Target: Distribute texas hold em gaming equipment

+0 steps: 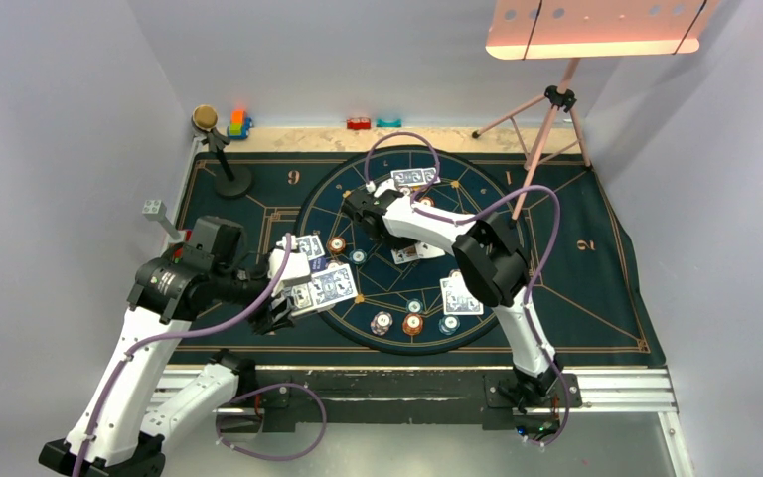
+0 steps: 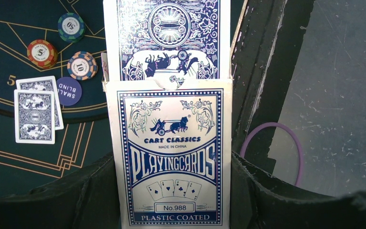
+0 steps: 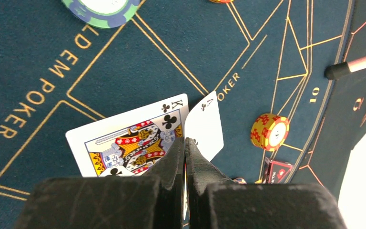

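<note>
Carefully does it: the right gripper (image 3: pixel 186 145), its jaws pinched tight on the ace of clubs (image 3: pixel 206 125), hangs over the middle of the mat (image 3: pixel 124 67), with the ace tilted just right of the face-up king of clubs (image 3: pixel 128 140). I would lower the ace flat beside the king without covering it, then release. The left gripper (image 1: pixel 291 286) clamps the card box (image 2: pixel 171 162) over the left part of the mat.

Left wrist view: three chips (image 2: pixel 82 65), one button disc (image 2: pixel 69 90), one card box (image 2: pixel 171 157).
</note>
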